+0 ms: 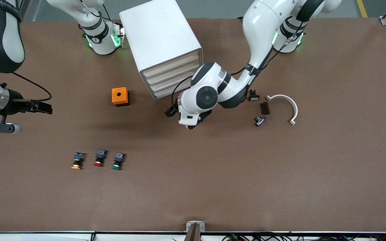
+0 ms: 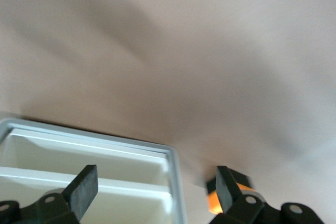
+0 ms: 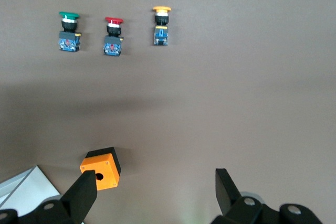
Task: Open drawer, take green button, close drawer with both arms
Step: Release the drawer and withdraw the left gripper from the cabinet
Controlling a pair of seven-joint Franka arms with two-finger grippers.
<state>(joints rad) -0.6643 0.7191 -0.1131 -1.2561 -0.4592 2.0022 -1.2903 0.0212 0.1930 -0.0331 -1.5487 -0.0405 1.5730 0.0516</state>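
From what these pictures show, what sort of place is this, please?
Probably a robotics lab or test bench. Two white arms stand on a brown table with a white drawer cabinet, three push buttons in a row, the green button among them, and loose parts. Both grippers, left and right, are open.

The cabinet (image 1: 164,47) stands on the counter (image 1: 213,187) between the two arm bases, its four drawers (image 1: 174,77) shut and facing the front camera. The cube (image 1: 120,96) sits beside it, toward the right arm's end. Three buttons lie in a row nearer the camera: the green-capped button (image 1: 117,161) nearest the middle, the red-capped one (image 1: 99,157) between, the orange-capped one (image 1: 77,160) outermost. The left pincer (image 1: 171,111) hangs just in front of the drawers; the right pincer (image 1: 42,107) waits over the counter's right-arm end.
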